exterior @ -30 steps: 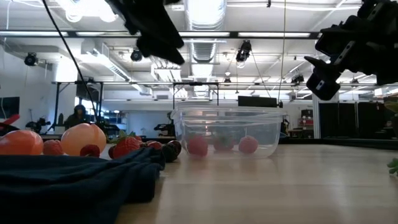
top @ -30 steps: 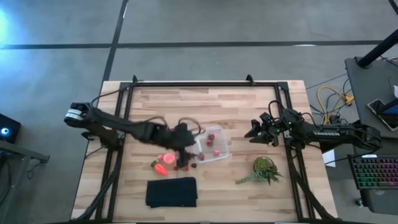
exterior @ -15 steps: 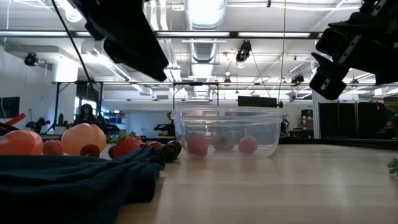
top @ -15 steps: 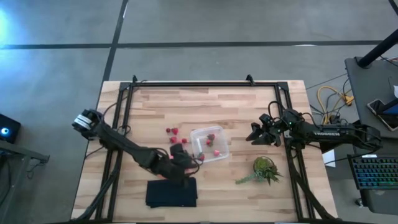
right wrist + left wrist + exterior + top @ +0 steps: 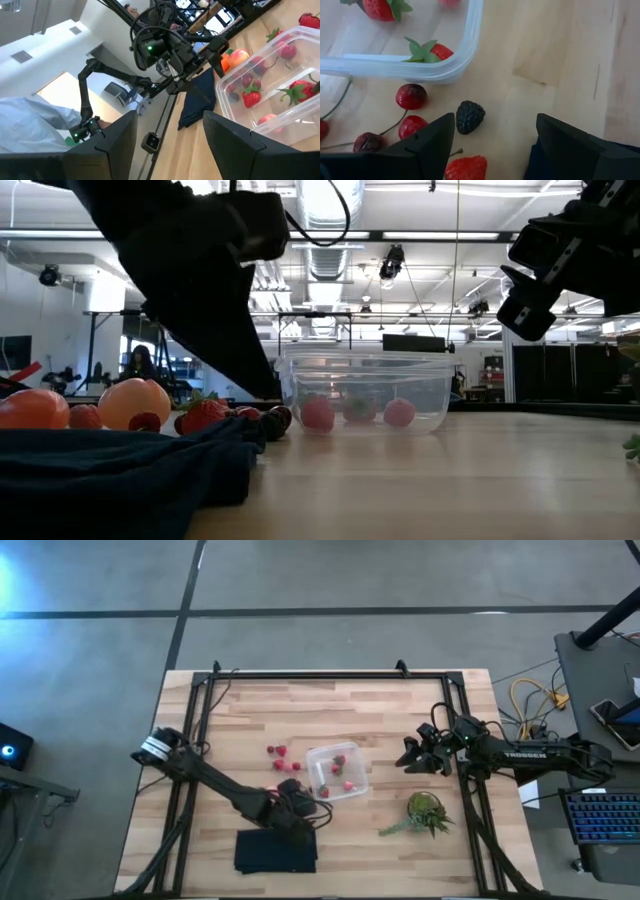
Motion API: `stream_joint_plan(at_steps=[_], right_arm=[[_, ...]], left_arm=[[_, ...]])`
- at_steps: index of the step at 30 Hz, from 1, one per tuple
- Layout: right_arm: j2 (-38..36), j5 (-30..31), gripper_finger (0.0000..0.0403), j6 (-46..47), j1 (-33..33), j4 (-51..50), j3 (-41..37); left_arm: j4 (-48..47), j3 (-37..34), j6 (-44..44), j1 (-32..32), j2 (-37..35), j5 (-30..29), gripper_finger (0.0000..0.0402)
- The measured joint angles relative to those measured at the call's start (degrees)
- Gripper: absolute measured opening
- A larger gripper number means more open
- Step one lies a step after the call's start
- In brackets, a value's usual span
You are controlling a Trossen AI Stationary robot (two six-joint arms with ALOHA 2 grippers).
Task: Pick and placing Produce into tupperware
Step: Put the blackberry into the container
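A clear square tupperware is set upright mid-bench, with several strawberries held inside. More produce is scattered beside its near-left corner: cherries, a blackberry, a strawberry.

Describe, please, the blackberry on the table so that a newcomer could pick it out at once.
Start at the clear tupperware in the middle of the table. Just outside its rounded corner lies a scatter of loose fruit, ahead of the open left gripper. The blackberry is the one black, bumpy piece there, beside smooth red cherries.
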Motion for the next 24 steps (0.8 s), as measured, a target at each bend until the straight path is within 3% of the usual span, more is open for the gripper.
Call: stream_joint_plan(at_steps=[4,14,24], right_arm=[[0.0,0.0,0.0219,-0.1,0.0,0.0,0.0],[0.1,0.0,0.0219,-0.5,0.0,-0.4,0.0],[0.1,-0.1,0.0219,-0.2,0.0,-0.4,0.0]], left_arm=[[0.5,-0.3,0.0,0.4,1.0,0.0,0.0256],[0.9,-0.6,0.0,1.6,3.5,0.0,0.0186],[1.2,-0.8,0.0,4.4,3.6,0.6,0.018]])
